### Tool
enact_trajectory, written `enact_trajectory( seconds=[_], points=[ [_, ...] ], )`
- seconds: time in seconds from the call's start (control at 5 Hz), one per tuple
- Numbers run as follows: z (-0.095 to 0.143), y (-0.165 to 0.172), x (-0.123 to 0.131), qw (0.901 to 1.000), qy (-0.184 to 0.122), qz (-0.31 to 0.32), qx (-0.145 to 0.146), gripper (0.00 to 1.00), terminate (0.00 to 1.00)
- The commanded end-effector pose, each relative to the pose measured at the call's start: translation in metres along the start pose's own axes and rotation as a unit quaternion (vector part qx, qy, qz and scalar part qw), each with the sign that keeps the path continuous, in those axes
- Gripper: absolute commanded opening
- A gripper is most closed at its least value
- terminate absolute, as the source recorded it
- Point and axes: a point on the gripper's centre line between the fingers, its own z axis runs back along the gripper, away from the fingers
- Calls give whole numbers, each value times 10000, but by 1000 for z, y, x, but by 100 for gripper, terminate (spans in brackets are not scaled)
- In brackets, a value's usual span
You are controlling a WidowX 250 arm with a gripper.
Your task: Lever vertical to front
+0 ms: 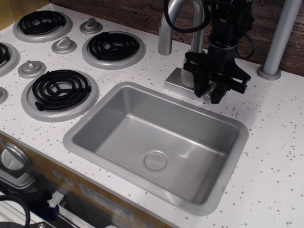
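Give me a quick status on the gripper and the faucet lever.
Gripper down over the lever, fingers either side; grip unconfirmed. Lever tip pointing forward toward the sink. Nothing in the way.

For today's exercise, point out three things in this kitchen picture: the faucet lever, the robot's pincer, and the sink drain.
lever (207,94), the only camera view, on its rounded tip between the fingers.
pincer (209,93), same view, midway between its black fingertips.
sink drain (156,160), same view, centre of the round disc.
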Motion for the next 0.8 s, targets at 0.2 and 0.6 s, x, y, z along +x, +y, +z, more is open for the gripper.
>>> enact_trajectory(
  seconds=[0.2,0.6],
  points=[
    [31,2,-4,9986,46,292,441,100,0],
    [45,-2,-18,9969,124,510,593,100,0]
  ],
)
